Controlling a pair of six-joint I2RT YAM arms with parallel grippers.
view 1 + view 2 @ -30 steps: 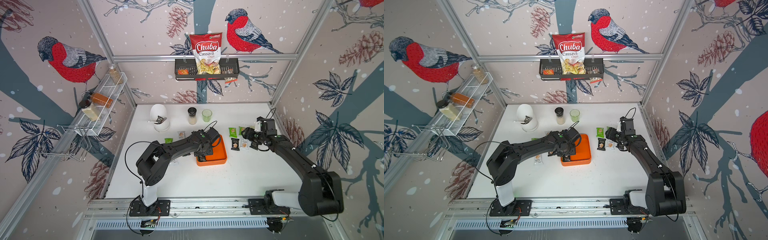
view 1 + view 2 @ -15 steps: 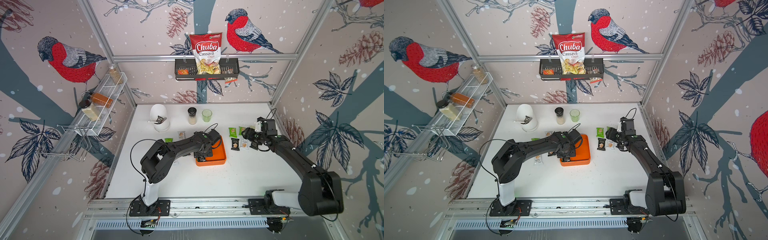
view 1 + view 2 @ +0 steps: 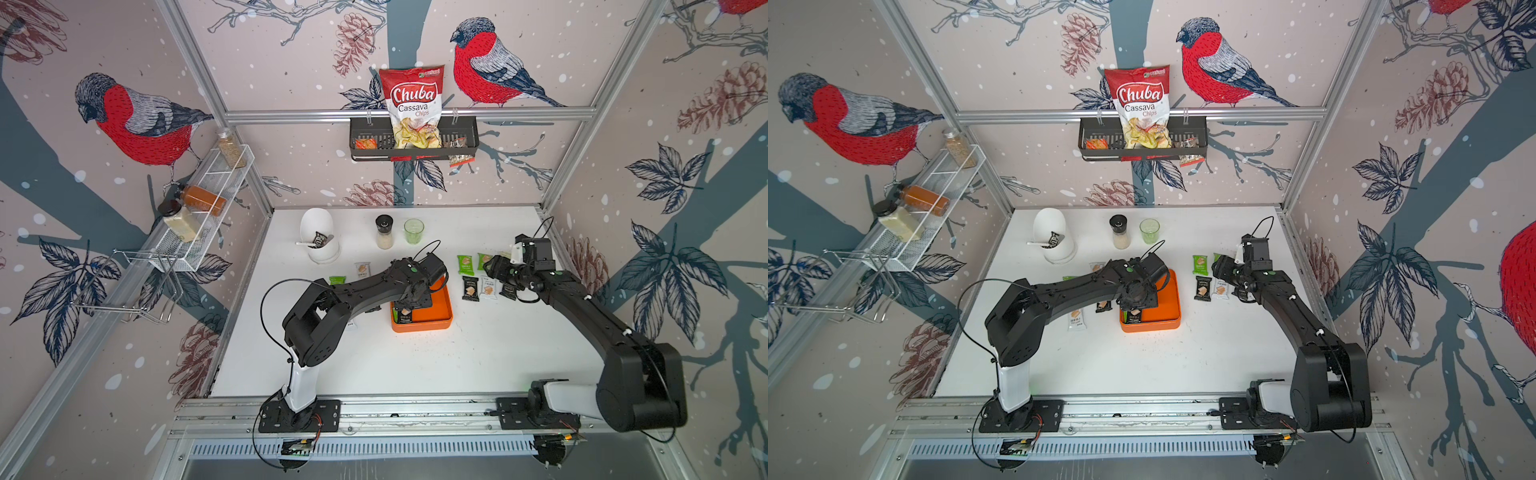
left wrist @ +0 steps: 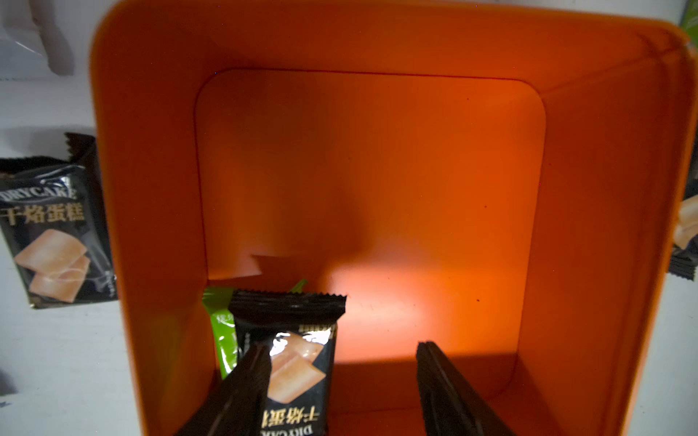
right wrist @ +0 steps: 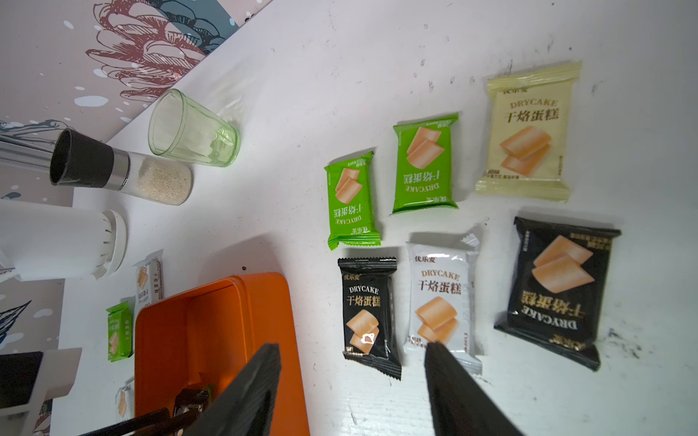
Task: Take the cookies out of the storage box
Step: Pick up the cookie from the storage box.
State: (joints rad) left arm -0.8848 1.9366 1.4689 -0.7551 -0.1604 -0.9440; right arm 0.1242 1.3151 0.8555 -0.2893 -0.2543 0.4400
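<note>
Left wrist view is showing the left claw [image 4: 342,347] reaching down into the storage box [image 4: 151,188], with its jaws standing moderately apart and gripping nothing. A black packet [image 4: 298,362] is lying on the box floor, partly behind one finger [image 4: 245,377], and bare orange floor is showing between it and the opposite finger. A green packet [image 4: 223,332] is peeking out from under the black one, against the box wall. In both top views the box is sitting near the middle of the surface [image 3: 415,365], and these two cookies are lying in its near left corner.

The right claw [image 5: 353,346] is hovering over the surface to the right of the box, its jaws likewise parted with nothing between them. Six cookies are lying flat on the surface beneath and beyond it, in two rows. The far row is holding one green wrapper [image 5: 351,200], a second green wrapper [image 5: 425,166] and a pale yellow wrapper [image 5: 528,132]. The near row is holding a black wrapper [image 5: 368,313], a white wrapper [image 5: 440,298] and another black wrapper [image 5: 559,287].

In a top view, more cookies are lying left of the box, among them a white pack [image 3: 1077,320] and a black pack [image 3: 1104,306], both partly hidden by the left arm.
</note>
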